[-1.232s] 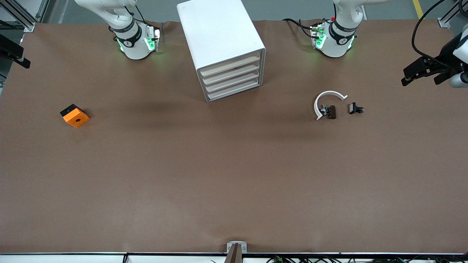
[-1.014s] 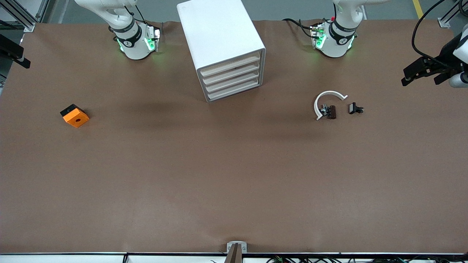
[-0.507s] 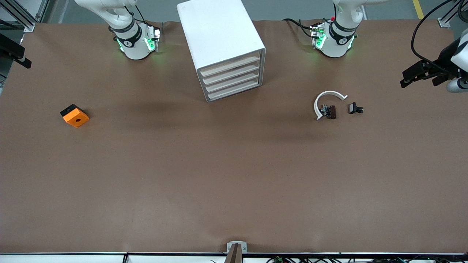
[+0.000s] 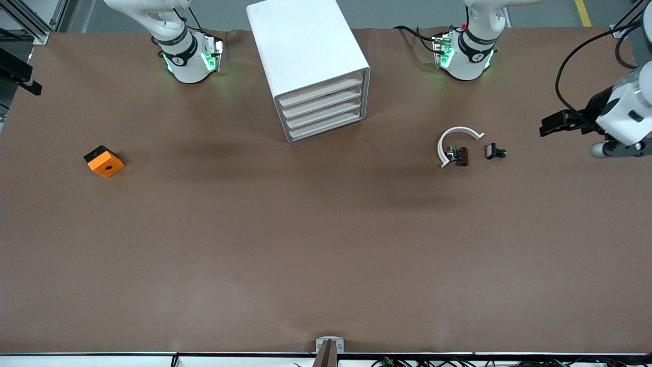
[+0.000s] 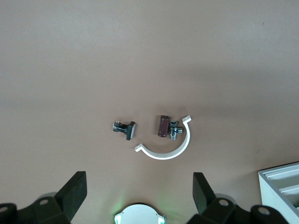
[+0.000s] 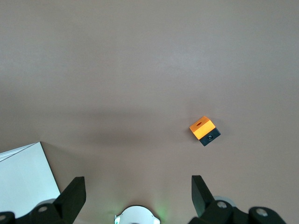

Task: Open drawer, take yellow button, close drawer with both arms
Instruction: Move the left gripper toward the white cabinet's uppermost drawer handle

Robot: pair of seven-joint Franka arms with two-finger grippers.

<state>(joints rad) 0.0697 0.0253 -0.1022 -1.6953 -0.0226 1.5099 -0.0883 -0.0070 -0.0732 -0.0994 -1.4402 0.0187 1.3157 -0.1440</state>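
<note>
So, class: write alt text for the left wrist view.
A white half-ring lies on brown table, a small brown part beside it and a black clip apart. The left end effector hangs open above; a cabinet corner shows.

the table [image 4: 254, 244] is covered in a matt brown sheet that looks like paper or felt. the cabinet [image 4: 300, 46] is smooth white plastic with a soft sheen, its drawer [image 4: 322, 90] fronts matt cream. the arms [image 4: 619, 109] look like glossy white plastic, the orange block [image 4: 106, 164] like matt plastic.
</note>
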